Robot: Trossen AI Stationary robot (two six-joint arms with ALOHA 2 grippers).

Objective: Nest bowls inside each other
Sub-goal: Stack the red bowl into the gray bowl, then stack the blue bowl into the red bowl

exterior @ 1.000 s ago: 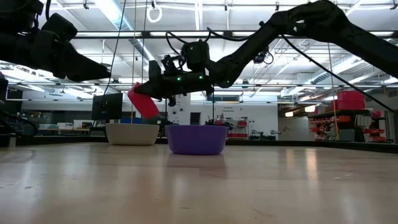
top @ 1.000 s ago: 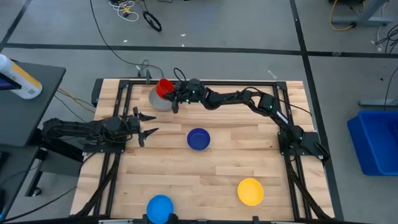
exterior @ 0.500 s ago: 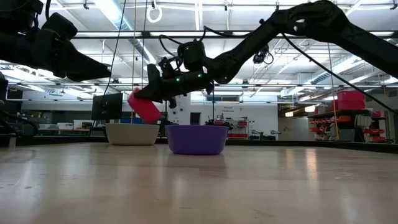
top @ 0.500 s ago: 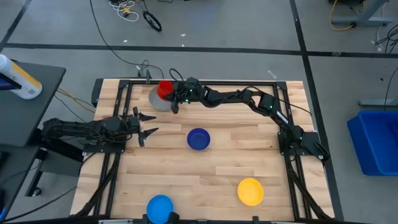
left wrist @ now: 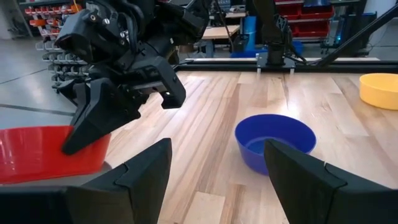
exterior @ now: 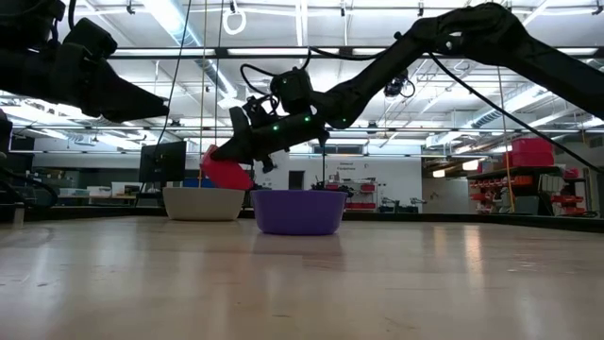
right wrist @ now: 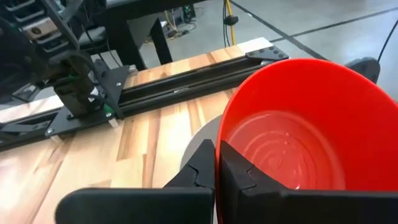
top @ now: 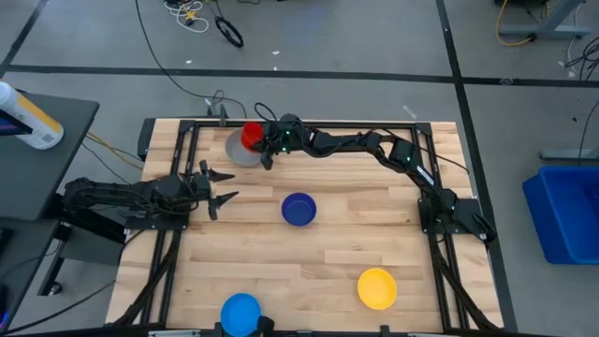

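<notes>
The red bowl hangs tilted just over the grey bowl, which rests on its base at the table's far left. My right gripper is shut on the red bowl. The red bowl has its low edge at the rim of the grey bowl; whether they touch, I cannot tell. The dark blue bowl sits mid-table, the yellow bowl near right, the light blue bowl at the near edge. My left gripper waits open at the left. My right gripper pinches the red bowl's rim, one finger inside the bowl and one outside the wall. The fingers come from the table's right, slanting down. The bowl hangs tilted above the grey bowl, with its opening turned up and toward the gripper.
Black rails frame the wooden table along the far edge and both sides. My right arm stretches along the far edge. Open tabletop lies between the dark blue bowl and the two near bowls.
My right gripper has tipped its fingers downward and sunk a little toward the grey bowl. The red bowl has come down with it, from hanging clear above the grey bowl to reaching that bowl's rim.
</notes>
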